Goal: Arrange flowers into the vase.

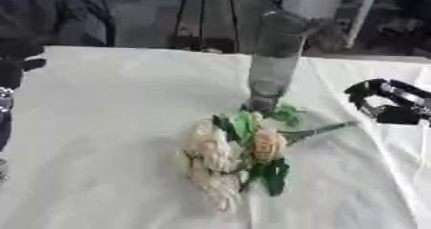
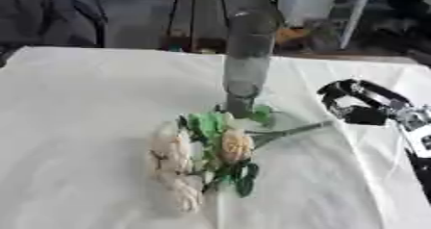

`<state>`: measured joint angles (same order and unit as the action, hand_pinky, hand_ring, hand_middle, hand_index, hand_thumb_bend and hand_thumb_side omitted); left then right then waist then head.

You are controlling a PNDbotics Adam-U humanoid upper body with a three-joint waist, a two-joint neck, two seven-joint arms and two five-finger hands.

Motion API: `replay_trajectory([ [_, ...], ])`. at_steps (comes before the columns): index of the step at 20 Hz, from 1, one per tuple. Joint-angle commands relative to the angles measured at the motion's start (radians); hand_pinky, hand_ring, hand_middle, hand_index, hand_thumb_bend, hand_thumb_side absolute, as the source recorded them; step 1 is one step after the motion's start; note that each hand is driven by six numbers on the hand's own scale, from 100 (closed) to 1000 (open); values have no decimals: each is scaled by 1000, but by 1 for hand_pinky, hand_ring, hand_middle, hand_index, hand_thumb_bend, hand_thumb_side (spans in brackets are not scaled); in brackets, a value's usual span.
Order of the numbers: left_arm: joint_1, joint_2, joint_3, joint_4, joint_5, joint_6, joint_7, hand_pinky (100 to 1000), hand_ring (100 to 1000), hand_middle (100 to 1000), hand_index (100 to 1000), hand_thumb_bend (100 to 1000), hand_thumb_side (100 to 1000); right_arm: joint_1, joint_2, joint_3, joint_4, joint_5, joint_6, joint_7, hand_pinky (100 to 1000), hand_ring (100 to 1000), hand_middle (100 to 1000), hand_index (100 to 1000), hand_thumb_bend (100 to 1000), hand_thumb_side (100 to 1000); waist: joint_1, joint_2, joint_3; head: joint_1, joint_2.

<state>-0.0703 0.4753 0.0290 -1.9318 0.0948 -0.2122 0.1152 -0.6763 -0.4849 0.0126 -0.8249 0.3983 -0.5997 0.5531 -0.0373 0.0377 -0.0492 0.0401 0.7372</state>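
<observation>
Centrally in the frame, a bunch of flowers (image 1: 235,156) lies flat on the white tablecloth (image 1: 109,127). Its cream and peach blooms point toward the lower middle of the frame, green leaves spread around them, and a green stem (image 2: 290,131) runs out to the right, slightly upward. Just above the bunch stands the vase (image 1: 273,64), a tall, clear, narrow cylinder with its base at the middle of the frame and its mouth near the upper edge. Some leaves touch or overlap its foot; whether they rest against it cannot be told.

At the right edge, about mid-height, the right hand (image 2: 358,103) hangs over the cloth. Its black fingers are curled inward into a hook and hold nothing. It sits near the tip of the stem but apart from it.

At the left edge, in the upper half, a dark shape that looks like the left hand (image 1: 13,64) shows in the left eye view only; how its fingers stand cannot be told. Beyond the far edge of the table, in the upper part of the frame, is dark, indistinct furniture.
</observation>
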Motion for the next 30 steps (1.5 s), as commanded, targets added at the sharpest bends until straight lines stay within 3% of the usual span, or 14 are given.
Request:
replay_trajectory([
  [1, -7, 15, 4, -9, -5, -3, -3, 800, 805, 762, 748, 476, 756, -14, -15, 0, -2, 19, -198, 176, 845, 794, 639, 835, 100, 525, 2, -7, 0, 3, -1],
  [30, -7, 12, 3, -8, -4, -2, -5, 801, 804, 762, 748, 474, 758, -32, 47, 9, 73, 232, -256, 52, 845, 841, 756, 872, 149, 545, 6, -5, 6, 15, -4],
])
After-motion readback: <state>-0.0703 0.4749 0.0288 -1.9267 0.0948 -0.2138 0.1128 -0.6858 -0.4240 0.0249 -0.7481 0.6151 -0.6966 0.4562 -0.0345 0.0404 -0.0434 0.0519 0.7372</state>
